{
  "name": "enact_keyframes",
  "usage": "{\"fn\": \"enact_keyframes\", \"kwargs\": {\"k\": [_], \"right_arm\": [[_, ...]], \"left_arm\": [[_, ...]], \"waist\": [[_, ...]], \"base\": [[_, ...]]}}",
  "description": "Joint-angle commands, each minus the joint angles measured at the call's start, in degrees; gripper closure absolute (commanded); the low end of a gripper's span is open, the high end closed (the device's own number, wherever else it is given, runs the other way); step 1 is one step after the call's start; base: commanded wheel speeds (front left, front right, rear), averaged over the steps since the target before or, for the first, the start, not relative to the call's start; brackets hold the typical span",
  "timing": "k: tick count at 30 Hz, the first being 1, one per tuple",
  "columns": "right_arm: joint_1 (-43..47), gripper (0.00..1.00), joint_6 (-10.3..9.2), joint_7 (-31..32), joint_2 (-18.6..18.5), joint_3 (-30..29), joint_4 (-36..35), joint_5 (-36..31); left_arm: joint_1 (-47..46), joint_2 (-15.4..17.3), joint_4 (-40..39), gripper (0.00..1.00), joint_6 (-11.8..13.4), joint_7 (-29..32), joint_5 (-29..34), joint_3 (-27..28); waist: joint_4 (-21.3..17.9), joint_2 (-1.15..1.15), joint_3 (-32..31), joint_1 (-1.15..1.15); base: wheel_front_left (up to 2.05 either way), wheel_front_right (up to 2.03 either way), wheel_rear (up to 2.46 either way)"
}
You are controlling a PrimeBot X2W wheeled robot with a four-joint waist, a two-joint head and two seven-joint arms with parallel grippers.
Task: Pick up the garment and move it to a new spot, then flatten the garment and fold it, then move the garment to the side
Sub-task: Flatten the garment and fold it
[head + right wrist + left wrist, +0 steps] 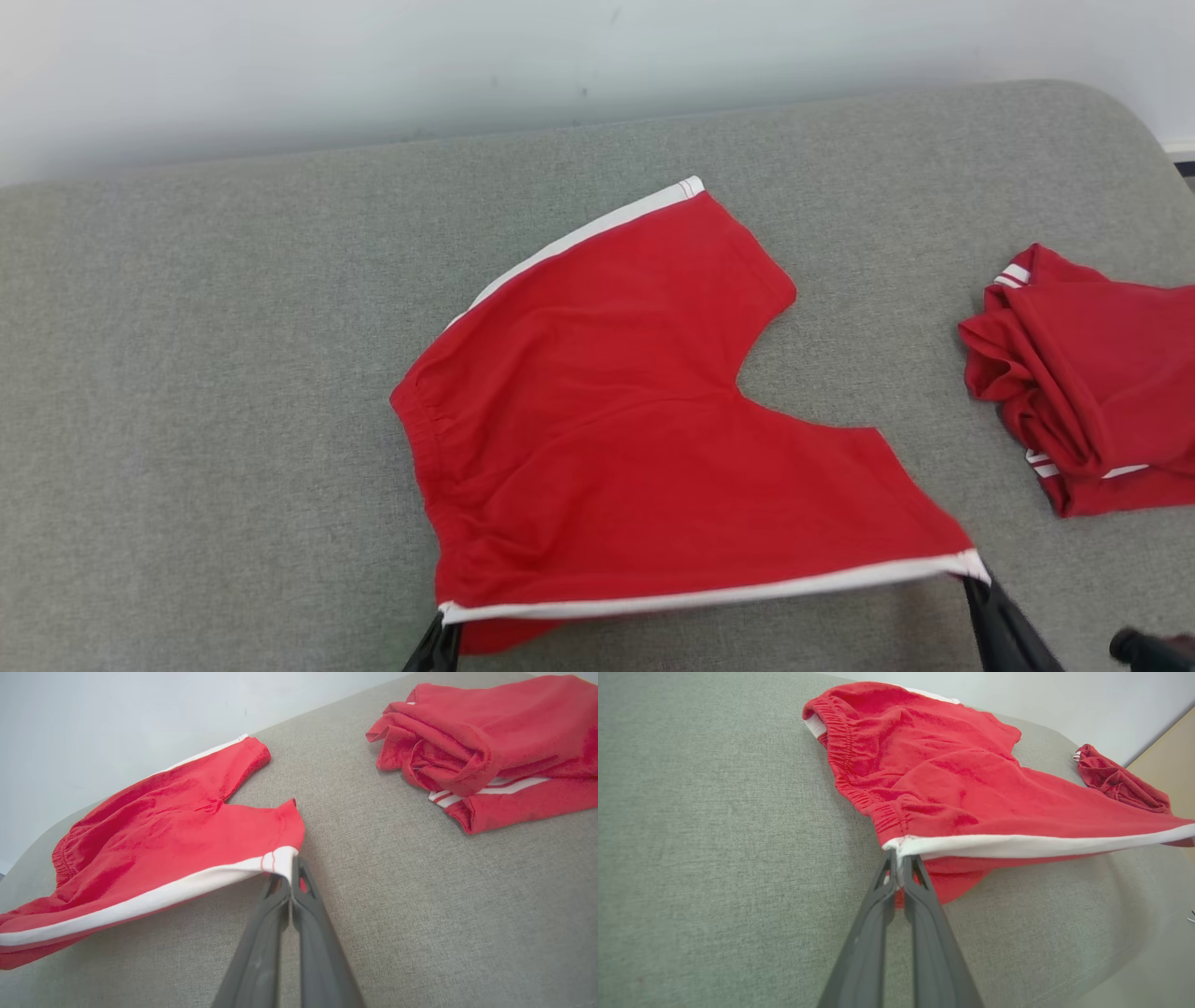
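The garment [635,420] is a pair of red shorts with white side stripes, spread on the grey cushioned surface [187,373]. Its near white-striped edge is lifted and stretched taut between my two grippers. My left gripper [443,625] is shut on the waistband end of that stripe, seen close in the left wrist view [900,858]. At the leg-hem end, my right gripper [976,574] is shut on the corner, with its tips pinching the white band [292,868]. The far leg [691,233] lies flat.
A second red garment [1083,373] with white stripes lies bunched at the right edge of the surface, also in the right wrist view [490,742]. A pale wall [560,56] runs behind. Bare grey surface spreads to the left.
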Motion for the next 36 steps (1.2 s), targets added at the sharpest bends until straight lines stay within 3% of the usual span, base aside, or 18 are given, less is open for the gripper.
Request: {"fn": "enact_keyframes", "kwargs": {"k": [1, 11, 21, 30, 36], "right_arm": [[-1.6, 1.0, -0.06, -0.4, 0.1, -0.7, -0.2, -0.4], [-16.4, 1.0, -0.06, -1.9, -4.1, -1.7, 4.7, -0.4], [-36.5, 1.0, -0.06, -2.7, -10.9, 3.9, 16.3, 2.8], [-57.8, 1.0, -0.06, -4.5, -16.2, 15.5, 32.7, 7.1], [-65.7, 1.0, -0.06, -6.4, -17.1, 22.9, 40.7, 10.3]], "left_arm": [[-0.7, 0.1, 0.0, 1.0, 0.0, -0.5, -0.1, 0.3], [-11.2, -3.0, 2.8, 1.0, -1.2, -1.5, 0.5, -1.9], [-24.4, -5.8, 9.4, 1.0, -1.3, -4.8, -1.7, -3.4], [-36.5, -6.4, 18.2, 1.0, -0.3, -8.4, -4.4, -5.4], [-40.6, -6.4, 22.2, 1.0, 0.8, -10.4, -6.8, -6.5]], "waist": [[0.2, 0.01, 0.1, -0.01], [4.4, 0.01, 3.1, -0.01], [9.1, 0.01, 9.2, -0.01], [12.6, 0.01, 15.6, -0.01], [13.6, 0.01, 17.7, -0.01]], "base": [[0.0, 0.0, 0.0], [0.0, 0.0, 0.0], [0.0, 0.0, 0.0], [0.0, 0.0, 0.0], [0.0, 0.0, 0.0]]}}
